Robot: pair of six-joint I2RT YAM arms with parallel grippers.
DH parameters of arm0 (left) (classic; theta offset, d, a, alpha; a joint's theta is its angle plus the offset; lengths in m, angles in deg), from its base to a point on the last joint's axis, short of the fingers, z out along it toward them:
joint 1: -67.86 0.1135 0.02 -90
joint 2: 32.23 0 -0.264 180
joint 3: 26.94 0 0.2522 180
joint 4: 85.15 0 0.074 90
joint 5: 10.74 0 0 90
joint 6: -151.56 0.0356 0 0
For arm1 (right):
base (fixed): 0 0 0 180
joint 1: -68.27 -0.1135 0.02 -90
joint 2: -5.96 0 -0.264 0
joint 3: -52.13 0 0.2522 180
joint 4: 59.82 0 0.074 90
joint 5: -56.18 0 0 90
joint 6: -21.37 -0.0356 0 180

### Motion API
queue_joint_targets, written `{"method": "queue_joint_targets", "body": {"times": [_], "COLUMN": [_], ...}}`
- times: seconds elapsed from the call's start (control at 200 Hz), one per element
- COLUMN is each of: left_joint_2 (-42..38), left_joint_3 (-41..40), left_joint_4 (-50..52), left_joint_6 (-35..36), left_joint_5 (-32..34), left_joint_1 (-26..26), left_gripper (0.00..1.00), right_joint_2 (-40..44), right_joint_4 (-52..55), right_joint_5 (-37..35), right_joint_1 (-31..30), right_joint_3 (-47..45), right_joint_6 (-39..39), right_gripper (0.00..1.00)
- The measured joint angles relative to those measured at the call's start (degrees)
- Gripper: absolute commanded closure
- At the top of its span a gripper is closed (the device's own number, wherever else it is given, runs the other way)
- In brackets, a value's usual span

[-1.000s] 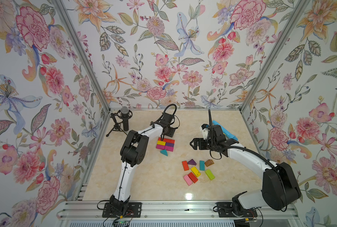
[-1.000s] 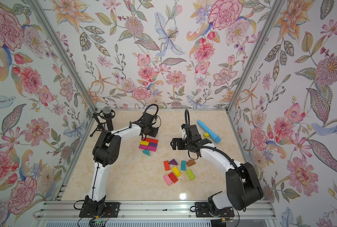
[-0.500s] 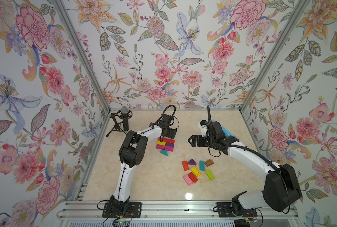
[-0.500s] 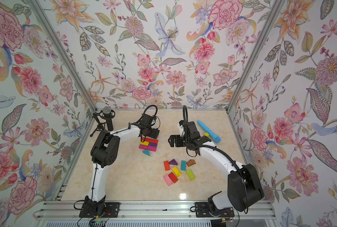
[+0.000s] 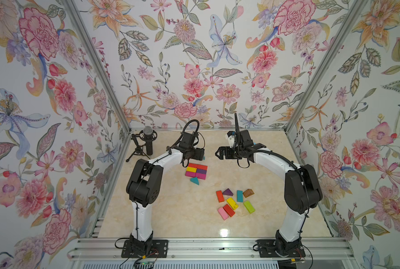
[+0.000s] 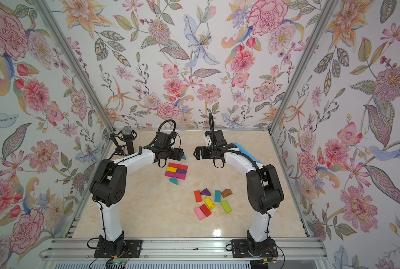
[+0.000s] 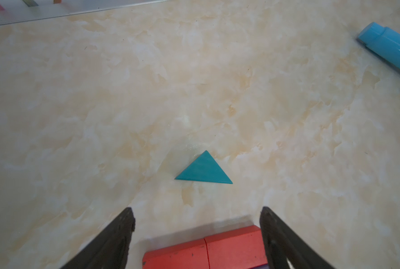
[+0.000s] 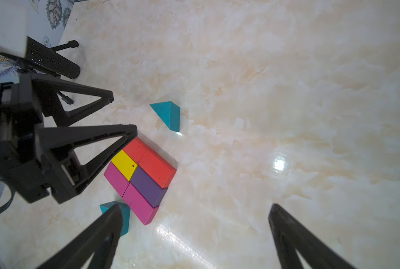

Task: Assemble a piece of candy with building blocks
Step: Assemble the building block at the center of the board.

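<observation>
Table: beige marbled table (image 5: pixel 171 209), with loose painted wooden blocks (image 5: pixel 232 202) lying toward its near right.
Slab: six flat bricks (image 5: pixel 196 171) in red, yellow, purple and magenta, packed together near the table's middle.
Left claw (image 7: pixel 196 209): I see its jaws wide apart and empty, over the slab's red edge.
Right claw (image 8: pixel 194 206): fully spread, empty.
Teal triangular wedge (image 7: pixel 203 170): on the table just beyond my left claw's tips, apart from the slab.
</observation>
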Motion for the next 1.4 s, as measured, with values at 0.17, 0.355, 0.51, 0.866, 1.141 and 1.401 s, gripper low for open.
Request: {"method": "queue_joint_targets", "body": {"times": [0.17, 0.355, 0.51, 0.866, 1.141, 1.401], "left_joint_2": [-3.4, -6.1, -6.3, -6.4, -9.1, -12.0], "left_joint_3": [-5.8, -10.7, -13.7, -16.0, -19.7, -20.7], "left_joint_4": [-0.9, -7.5, -12.9, -19.7, -20.6, -21.4], "left_joint_6": [-2.1, -5.4, -9.3, -13.0, -14.5, -14.5], "left_joint_5": [-2.4, -7.6, -13.0, -14.6, -14.3, -14.1], "left_joint_1": [2.3, 4.0, 5.6, 6.0, 7.7, 8.0], "left_gripper": [0.05, 0.09, 0.12, 0.13, 0.13, 0.13], "right_joint_2": [-13.8, -25.2, -30.6, -32.9, -32.6, -30.8], "right_joint_4": [-0.6, -1.2, -1.0, -3.9, -8.5, -8.5], "right_joint_5": [4.0, 9.2, 12.8, 19.5, 21.6, 21.8], "right_joint_1": [-0.7, -1.9, -2.3, -2.5, -4.4, -6.0], "right_joint_3": [14.7, 26.5, 31.9, 30.2, 27.5, 24.8], "right_joint_6": [-0.8, -2.6, -3.9, -6.7, -7.6, -7.8], "right_gripper": [0.01, 0.03, 0.04, 0.05, 0.06, 0.07]}}
